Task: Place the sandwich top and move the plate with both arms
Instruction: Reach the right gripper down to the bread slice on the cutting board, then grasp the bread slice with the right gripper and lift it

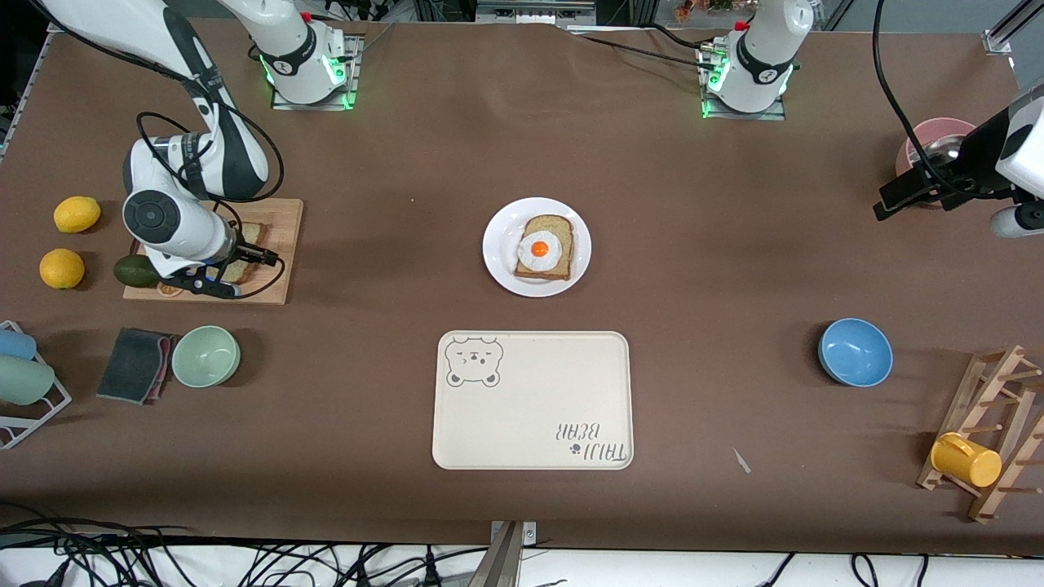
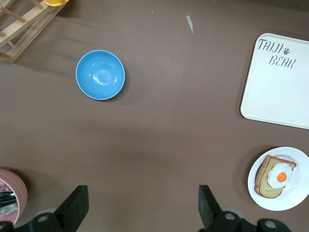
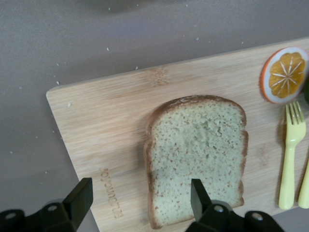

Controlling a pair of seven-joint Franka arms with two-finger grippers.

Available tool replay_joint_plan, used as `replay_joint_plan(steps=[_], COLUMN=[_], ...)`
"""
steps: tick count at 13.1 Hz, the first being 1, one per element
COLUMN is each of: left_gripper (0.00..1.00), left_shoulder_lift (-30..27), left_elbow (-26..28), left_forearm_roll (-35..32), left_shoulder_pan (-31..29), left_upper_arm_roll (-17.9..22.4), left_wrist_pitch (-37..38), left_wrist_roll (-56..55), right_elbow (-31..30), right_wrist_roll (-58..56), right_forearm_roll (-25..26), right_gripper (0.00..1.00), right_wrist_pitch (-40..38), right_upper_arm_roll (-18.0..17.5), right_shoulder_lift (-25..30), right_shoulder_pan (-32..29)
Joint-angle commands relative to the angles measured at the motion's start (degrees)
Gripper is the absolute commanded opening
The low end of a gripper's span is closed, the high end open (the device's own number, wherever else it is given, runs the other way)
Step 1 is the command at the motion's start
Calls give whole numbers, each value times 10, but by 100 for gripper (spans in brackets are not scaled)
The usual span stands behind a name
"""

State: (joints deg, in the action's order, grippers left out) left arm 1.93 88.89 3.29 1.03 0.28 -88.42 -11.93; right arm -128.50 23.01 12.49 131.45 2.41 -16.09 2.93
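Observation:
The sandwich top (image 3: 195,154), a bare speckled slice with a darker crust, lies flat on a wooden cutting board (image 3: 111,116) at the right arm's end of the table. My right gripper (image 3: 140,200) hangs low over it and is open. One finger (image 3: 199,198) is above the bread and the other is above the board's edge, so they straddle the crust. From the front the right gripper (image 1: 214,281) covers part of the sandwich top (image 1: 249,244). The white plate (image 1: 502,244) sits mid-table with an egg-topped slice (image 1: 545,249) on it. My left gripper (image 1: 889,204) waits open in the air above bare table (image 2: 143,203).
Beside the board, which holds an avocado, lie two lemons (image 1: 77,214), a green bowl (image 1: 205,356) and a dark cloth (image 1: 134,364). A cream bear tray (image 1: 532,399) lies nearer the camera than the plate. A blue bowl (image 1: 855,352), pink bowl (image 1: 938,134) and mug rack (image 1: 991,432) stand at the left arm's end.

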Motion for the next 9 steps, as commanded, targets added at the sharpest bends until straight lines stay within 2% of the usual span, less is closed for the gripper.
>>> replay_joint_plan(steps=[1, 4, 9], left_gripper=[100, 100, 100], left_shoulder_lift=[4, 4, 4], left_elbow=[-15, -15, -15], left_forearm_roll=[0, 0, 0], left_shoulder_pan=[0, 1, 2], left_upper_arm_roll=[1, 0, -1], left_wrist_pitch=[14, 14, 15], left_wrist_roll=[1, 0, 0], right_elbow=[-12, -12, -13], right_wrist_roll=[47, 55, 67], right_forearm_roll=[11, 13, 13], right_gripper=[79, 69, 65], right_wrist_pitch=[17, 18, 15], right_upper_arm_roll=[1, 1, 5], right_shoulder_lift=[-2, -12, -24], right_shoulder_pan=[2, 7, 4])
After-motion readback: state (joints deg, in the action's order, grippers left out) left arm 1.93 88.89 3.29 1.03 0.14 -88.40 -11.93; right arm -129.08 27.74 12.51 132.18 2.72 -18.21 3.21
